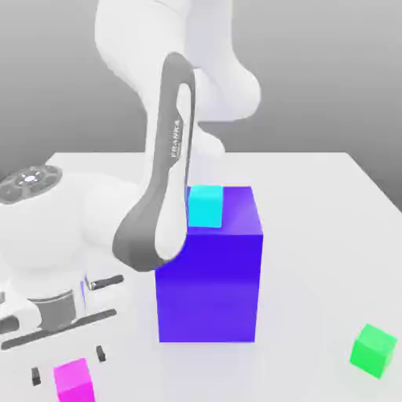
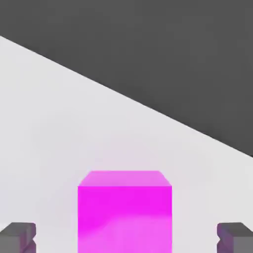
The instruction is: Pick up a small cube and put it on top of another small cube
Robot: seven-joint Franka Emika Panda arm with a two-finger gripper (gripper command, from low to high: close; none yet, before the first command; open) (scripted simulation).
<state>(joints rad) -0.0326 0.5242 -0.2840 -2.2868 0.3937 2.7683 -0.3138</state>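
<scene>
The small magenta-pink cube point(image 1: 74, 381) is seen resting on the white desk point(image 1: 330, 235) at the lower edge of the exterior view, toward that view's left. The hand point(image 1: 67, 364) is held low directly over it, with its two dark fingertips point(image 1: 101, 354) spread wide, one on each side of the cube and clear of its faces. In the hand view the same cube point(image 2: 124, 211) is framed centrally between the two grey fingertips point(image 2: 19, 237), and open gaps of desk point(image 2: 59, 138) are visible between each pad and the cube's sides, so nothing is gripped. The cube's faces are plain and it sits flat and square to the fingers. To the exterior view's right of the hand, a big blue-violet block point(image 1: 210, 271) is set on the desk, near the cube but apart from it. On the block's top, near the middle of the front edge and in full view just beside the arm's grey link, a small cyan cube point(image 1: 206, 206) is placed. A small green cube point(image 1: 373, 350) is found on the desk well apart, near the lower edge on the exterior view's right. The white body of the arm point(image 1: 177, 55) is seen rising behind the block.
</scene>
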